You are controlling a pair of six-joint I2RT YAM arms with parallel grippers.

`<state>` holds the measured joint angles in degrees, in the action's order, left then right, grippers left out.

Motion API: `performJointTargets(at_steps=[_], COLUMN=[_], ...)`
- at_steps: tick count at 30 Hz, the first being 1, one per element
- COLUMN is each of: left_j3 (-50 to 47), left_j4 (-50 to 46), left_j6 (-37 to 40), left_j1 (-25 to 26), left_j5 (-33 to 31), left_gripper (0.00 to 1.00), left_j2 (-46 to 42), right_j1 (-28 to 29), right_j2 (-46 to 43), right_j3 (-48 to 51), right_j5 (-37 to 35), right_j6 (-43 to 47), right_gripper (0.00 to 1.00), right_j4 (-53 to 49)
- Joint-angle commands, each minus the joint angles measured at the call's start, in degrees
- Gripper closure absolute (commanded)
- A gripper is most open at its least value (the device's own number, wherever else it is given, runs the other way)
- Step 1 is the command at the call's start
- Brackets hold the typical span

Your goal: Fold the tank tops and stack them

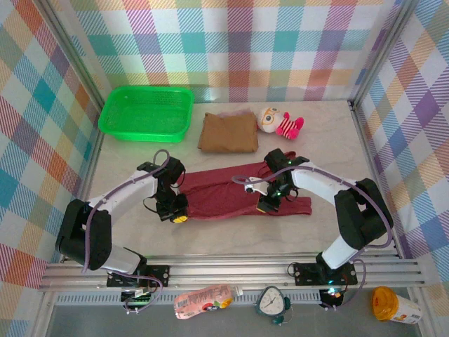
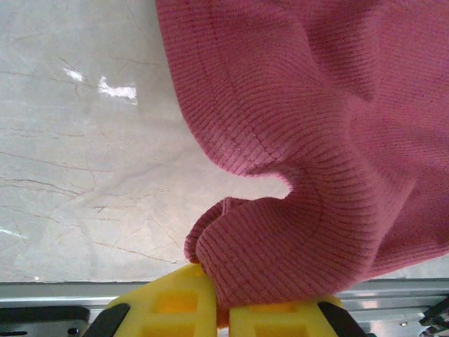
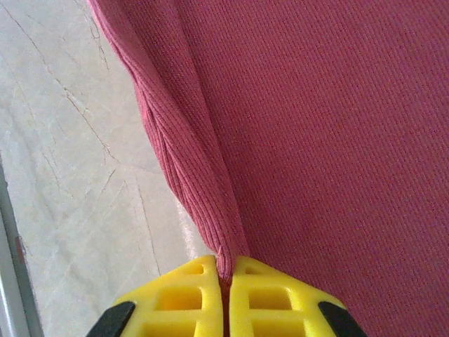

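Note:
The dark maroon-red tank top (image 1: 224,193) lies spread flat across the middle of the table. My left gripper (image 1: 177,215) is shut on a bunched fold of its left near edge (image 2: 266,260), pinched between the yellow fingers (image 2: 175,309). My right gripper (image 1: 267,205) is shut on a thin ribbed hem of the same top (image 3: 203,203), held between its yellow fingers (image 3: 266,298), toward the right near edge. A tan-brown tank top (image 1: 228,133) sits folded behind the maroon one, with a sliver of pinkish cloth (image 1: 231,114) at its far edge.
A green basket (image 1: 147,112) stands at the back left. A pink-and-white striped plush toy (image 1: 279,123) lies right of the folded tan top. Below the table's front rail lie a bottle (image 1: 203,300), a small clock (image 1: 272,302) and an orange-lidded jar (image 1: 394,305).

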<state>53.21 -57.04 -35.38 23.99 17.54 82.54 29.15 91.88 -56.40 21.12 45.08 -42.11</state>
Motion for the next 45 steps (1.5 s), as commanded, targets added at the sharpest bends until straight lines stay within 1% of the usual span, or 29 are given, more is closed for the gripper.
performJointTargets(at_steps=[1, 3, 6, 10, 17, 23, 31, 37, 43, 45], left_j3=[1.5, -1.0, -7.8, -12.6, -10.4, -5.9, -3.2, -2.4, -2.7, -1.9], left_j4=[-2.9, -3.8, -3.2, -4.2, -5.7, -4.3, -3.1, -2.8, -1.4, -1.1], left_j6=[0.6, -0.8, -4.4, -5.2, -4.8, -4.2, -3.0, -2.4, -1.9, -1.7], left_j1=[-0.7, -0.3, -0.2, 0.0, 0.8, 0.6, -2.9, -5.5, -7.6, -8.0], left_j5=[1.4, 1.6, 3.5, 4.9, 4.2, 4.3, 5.4, 5.8, 5.9, 6.0], left_gripper=[0.91, 0.92, 0.92, 0.93, 0.9, 0.89, 0.87, 0.86, 0.85, 0.83], left_j2=[-0.5, -3.3, -8.6, -9.9, -8.1, -3.5, -0.3, 0.9, 3.1, 3.9], right_j1=[-0.5, -0.4, 0.7, 1.8, 2.7, 2.5, 0.4, -1.2, -1.3, -1.6], right_j2=[0.5, -0.2, -1.7, -2.2, -2.3, 2.6, 6.5, 8.5, 11.1, 11.7], right_j3=[-1.5, -0.9, 1.1, 2.2, 2.9, -1.8, -5.2, -5.1, -6.3, -6.3], right_j5=[4.5, 5.7, 5.7, 7.3, 8.5, 9.4, 10.5, 10.5, 9.6, 9.4], right_j6=[0.8, 0.0, -0.7, -1.9, -2.6, -2.6, -2.3, -3.1, -4.3, -5.4], right_gripper=[0.92, 0.93, 0.93, 0.94, 0.94, 0.94, 0.94, 0.93, 0.92, 0.92], right_j4=[-1.9, -2.3, -2.7, -3.8, -3.9, -4.4, -4.7, -3.1, -2.4, -1.0])
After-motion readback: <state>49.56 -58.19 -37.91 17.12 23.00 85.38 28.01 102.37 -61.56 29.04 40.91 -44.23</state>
